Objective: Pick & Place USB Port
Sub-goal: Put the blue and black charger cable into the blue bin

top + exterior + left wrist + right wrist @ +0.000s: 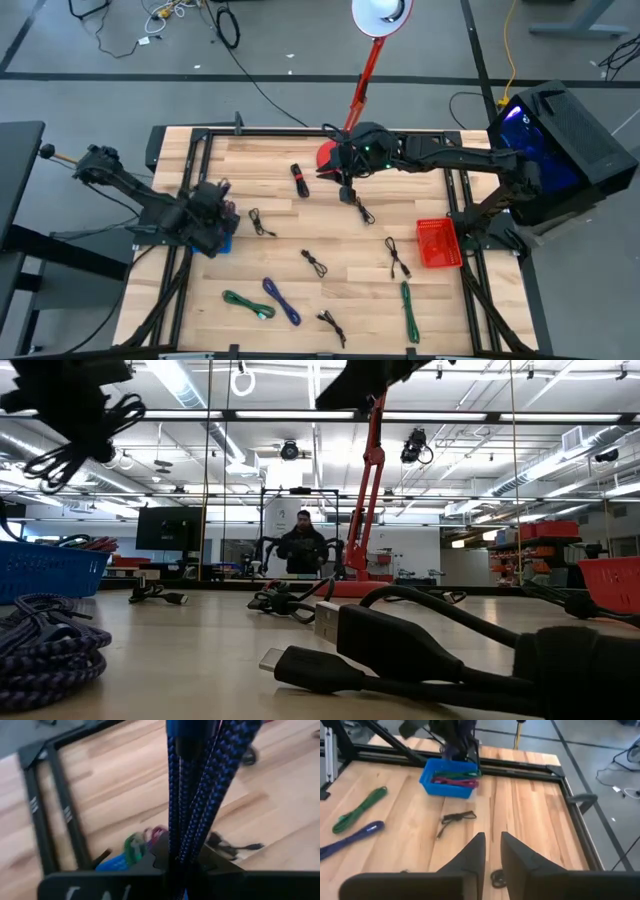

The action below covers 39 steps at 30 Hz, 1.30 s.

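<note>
A: Currently my left tool (215, 228) is clamped on a blue braided cable (200, 795), hanging over the blue bin (449, 779) at the desk's (330, 240) left edge.

B: Risk?

A: The bundle hangs long; if it is let go off-centre, a loop may drape over the bin's rim and drag the rest out.

B: Right side?

A: My right tool (492, 851), near the far edge, holds nothing, its fingers a narrow gap apart. A black cable (356, 206) lies just beside it; closing on one strand could let the coil slip free.
</note>
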Available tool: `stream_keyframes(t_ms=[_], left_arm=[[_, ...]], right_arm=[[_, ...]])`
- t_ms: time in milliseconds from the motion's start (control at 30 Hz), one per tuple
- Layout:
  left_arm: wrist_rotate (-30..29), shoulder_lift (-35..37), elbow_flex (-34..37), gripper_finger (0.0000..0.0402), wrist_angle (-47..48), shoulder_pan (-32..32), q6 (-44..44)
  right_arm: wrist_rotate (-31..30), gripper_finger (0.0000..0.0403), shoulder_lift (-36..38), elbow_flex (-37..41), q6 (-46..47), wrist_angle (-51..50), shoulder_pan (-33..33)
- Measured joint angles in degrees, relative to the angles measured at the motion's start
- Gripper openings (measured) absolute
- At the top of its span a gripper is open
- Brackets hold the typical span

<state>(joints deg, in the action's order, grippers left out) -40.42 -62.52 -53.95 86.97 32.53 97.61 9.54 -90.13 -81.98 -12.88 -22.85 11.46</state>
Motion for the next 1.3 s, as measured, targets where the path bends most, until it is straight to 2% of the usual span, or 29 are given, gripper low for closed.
stream_keyframes(t_ms=[233, 333, 467, 600, 833, 1300], left_arm=[[2.2, -1.2, 0.5, 0.0024, 1.7, 3.4, 9.6], [5.4, -2.0, 4.6, 0.0024, 0.7, 3.8, 13.9], [12.6, -2.7, 11.4, 0.0024, -4.1, 4.1, 17.0], [9.1, -3.4, 8.9, 0.0024, -4.5, 4.1, 18.5], [14.2, -3.5, 11.1, 0.0024, -6.2, 4.1, 19.0], [14.6, -5.8, 11.2, 0.0024, -8.0, 4.1, 18.9]], right_arm=[[0.5, 0.0056, 0.2, 5.7, 0.0, 4.0, 0.4], [0.6, 0.0056, 1.1, 8.3, 0.0, 7.0, -0.1], [0.6, 0.0056, 2.4, 10.5, -0.1, 9.0, -0.4], [0.5, 0.0057, 4.2, 12.5, 0.0, 11.8, -0.4], [0.5, 0.0057, 6.0, 14.5, 0.0, 14.0, -0.5], [0.5, 0.0056, 7.7, 16.6, 0.4, 15.4, -0.5]])
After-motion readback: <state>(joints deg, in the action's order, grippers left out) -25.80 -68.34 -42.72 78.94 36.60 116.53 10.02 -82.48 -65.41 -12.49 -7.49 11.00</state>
